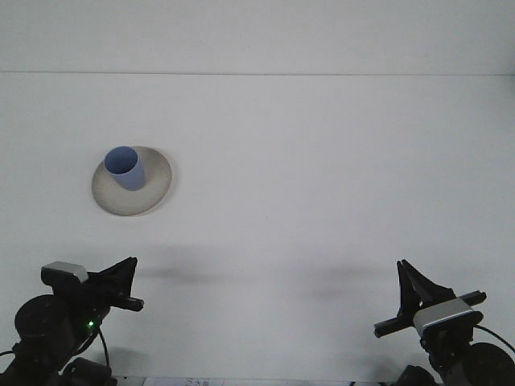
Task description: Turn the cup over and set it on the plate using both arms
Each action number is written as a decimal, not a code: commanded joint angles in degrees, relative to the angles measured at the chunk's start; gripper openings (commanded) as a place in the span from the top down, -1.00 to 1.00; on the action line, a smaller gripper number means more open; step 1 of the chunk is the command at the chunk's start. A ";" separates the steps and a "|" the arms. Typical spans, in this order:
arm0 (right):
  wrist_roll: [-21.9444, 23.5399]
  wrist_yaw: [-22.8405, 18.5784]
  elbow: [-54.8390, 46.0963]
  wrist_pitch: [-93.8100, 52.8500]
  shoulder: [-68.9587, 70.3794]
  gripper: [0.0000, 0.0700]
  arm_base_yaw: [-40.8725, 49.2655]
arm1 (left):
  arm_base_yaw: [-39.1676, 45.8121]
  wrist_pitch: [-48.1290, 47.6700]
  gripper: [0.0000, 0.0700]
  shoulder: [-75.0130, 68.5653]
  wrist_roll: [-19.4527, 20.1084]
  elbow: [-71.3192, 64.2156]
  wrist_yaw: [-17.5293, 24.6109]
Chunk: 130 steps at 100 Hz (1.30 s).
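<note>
A light blue cup (126, 169) stands on a round beige plate (157, 183) at the left of the white table, its open mouth facing up. No gripper touches it. My left gripper (127, 272) is low at the near left edge, well in front of the plate, its fingers together with nothing between them. My right gripper (409, 280) sits low at the near right edge, far from the cup, fingers also together and holding nothing.
The white table (322, 177) runs back to a pale wall, with its far edge (322, 74) as a thin line. Both arm bases and a black cable crowd the near edge.
</note>
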 commanded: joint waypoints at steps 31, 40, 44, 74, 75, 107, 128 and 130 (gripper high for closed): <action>0.83 0.24 0.42 1.40 -0.02 0.98 0.44 | -0.22 0.87 0.96 -0.42 -0.31 0.55 0.20; 0.83 0.24 0.42 1.40 -0.02 0.98 0.44 | -0.22 0.87 0.96 -0.42 -0.31 0.55 0.20; 0.83 0.24 0.42 1.40 -0.02 0.98 0.44 | -0.22 0.87 0.96 -0.42 -0.31 0.55 0.20; 0.83 0.24 0.42 1.40 -0.02 0.98 0.44 | 0.76 0.85 0.96 -1.81 7.54 0.44 -2.05; 0.83 0.24 0.42 1.40 -0.02 0.98 0.44 | 0.96 0.92 0.96 -2.01 8.20 0.37 -2.27; 0.83 0.26 0.42 1.40 -0.02 0.98 0.44 | 11.47 24.39 0.96 -9.81 25.09 -20.50 -11.06; 0.83 0.24 0.42 1.40 -0.02 0.98 0.44 | 14.14 33.88 0.96 -15.74 26.56 -33.99 -11.08; 0.83 0.24 0.42 1.40 -0.02 0.98 0.44 | 14.25 33.99 0.96 -16.20 26.23 -34.64 -11.06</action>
